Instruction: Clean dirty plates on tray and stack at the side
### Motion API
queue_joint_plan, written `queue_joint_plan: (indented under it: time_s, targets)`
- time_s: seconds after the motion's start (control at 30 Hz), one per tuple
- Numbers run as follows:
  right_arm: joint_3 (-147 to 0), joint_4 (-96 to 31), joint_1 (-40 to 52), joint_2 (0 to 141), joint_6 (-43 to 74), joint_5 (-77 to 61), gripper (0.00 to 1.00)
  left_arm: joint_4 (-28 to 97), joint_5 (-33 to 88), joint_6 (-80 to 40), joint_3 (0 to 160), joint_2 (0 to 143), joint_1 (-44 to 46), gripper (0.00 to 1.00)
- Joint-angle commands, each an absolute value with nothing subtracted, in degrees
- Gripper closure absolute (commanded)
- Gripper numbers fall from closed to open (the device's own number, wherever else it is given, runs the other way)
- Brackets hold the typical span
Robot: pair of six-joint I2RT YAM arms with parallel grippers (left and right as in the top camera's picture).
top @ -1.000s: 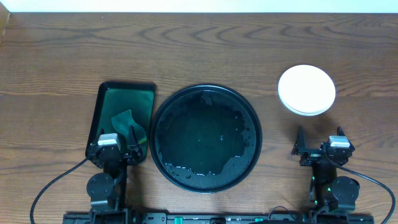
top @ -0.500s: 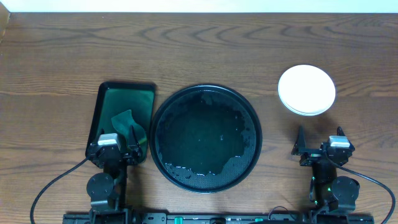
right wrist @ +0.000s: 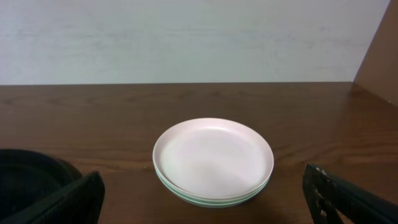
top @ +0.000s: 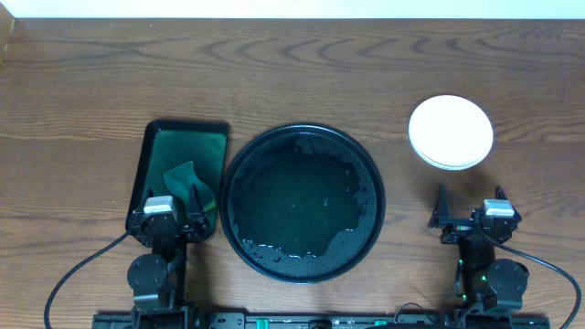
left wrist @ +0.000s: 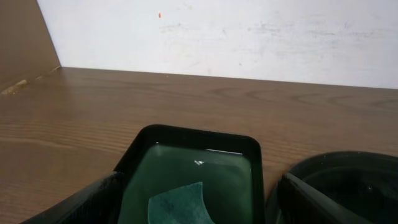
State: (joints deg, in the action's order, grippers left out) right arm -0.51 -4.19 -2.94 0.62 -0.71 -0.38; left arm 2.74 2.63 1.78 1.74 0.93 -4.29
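The plates (top: 451,132) sit in one stack on the table at the right, the white one on top and mint-green rims under it; the stack also shows in the right wrist view (right wrist: 212,159). The round black tray (top: 302,203) lies in the middle, wet and glossy, with no plate on it; its rim shows in the left wrist view (left wrist: 336,177). My left gripper (top: 171,212) is open and empty at the near end of the green tray. My right gripper (top: 471,210) is open and empty, a little in front of the plate stack.
A rectangular dark green tray (top: 181,146) stands left of the black tray and holds a teal cloth (top: 187,181), also seen in the left wrist view (left wrist: 180,204). A white wall runs along the table's far edge.
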Motion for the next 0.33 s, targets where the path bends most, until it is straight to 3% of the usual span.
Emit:
queue_joint_plan:
  time_s: [0.0,0.3]
  targets:
    - [-0.32,-4.29,-3.38,0.3,-1.54,-0.05,0.01,3.97,1.91,2.74,0.23,1.04,-4.54,0.2]
    - [-0.32,-4.29,-3.38,0.3,-1.54,-0.08,0.01,3.97,1.91,2.74,0.23,1.04,-4.54,0.2]
